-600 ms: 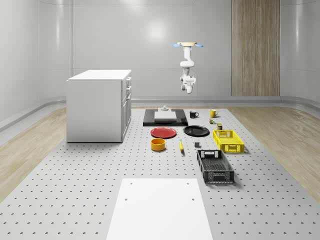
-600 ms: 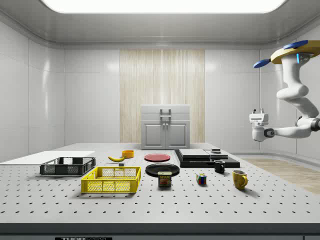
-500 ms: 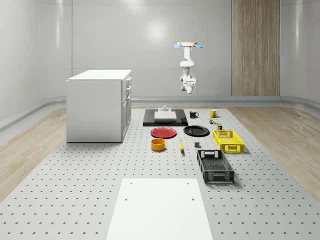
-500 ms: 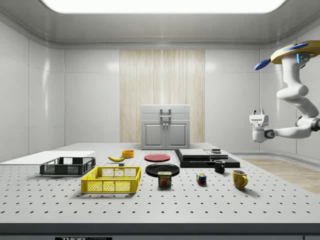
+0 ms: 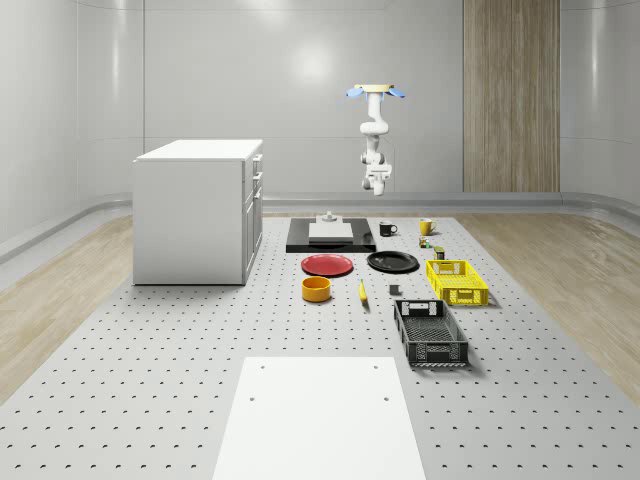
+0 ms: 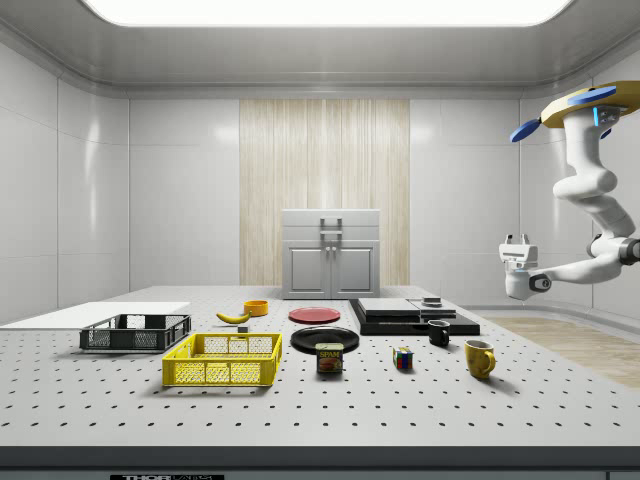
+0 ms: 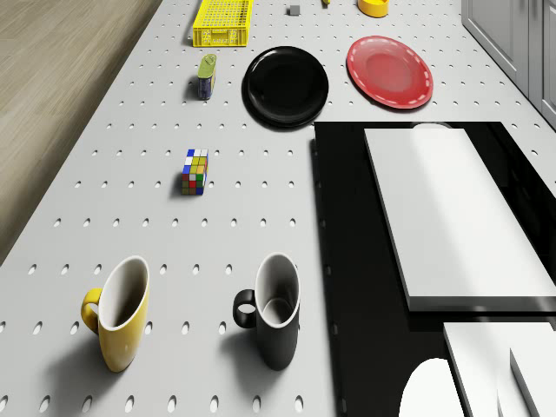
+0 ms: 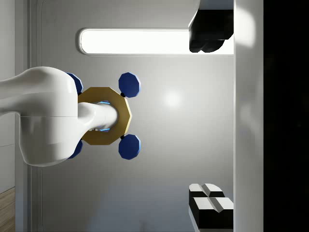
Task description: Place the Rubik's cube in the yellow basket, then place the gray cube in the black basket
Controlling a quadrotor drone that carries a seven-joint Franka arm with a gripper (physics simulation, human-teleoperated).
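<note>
Rubik's cube [image 7: 195, 171]: on the worktop [image 6: 420, 405] left of centre in the drone view; in the side view [image 6: 403, 358] between the tin [image 6: 330, 358] and the yellow mug [image 6: 480, 358].
Gray cube [image 5: 394, 291]: small, mid-frame in the whole-scene view, just above the black basket [image 5: 431, 333].
Yellow basket [image 6: 223, 360]: lower left of centre in the side view.
End effector [image 6: 516, 241]: right of the side view, pointing up, well above the worktop; wrist view shows two fingertips [image 8: 210, 203] far apart, holding nothing.
Drone [image 6: 590, 103]: hovers, upper right corner of the side view.
</note>
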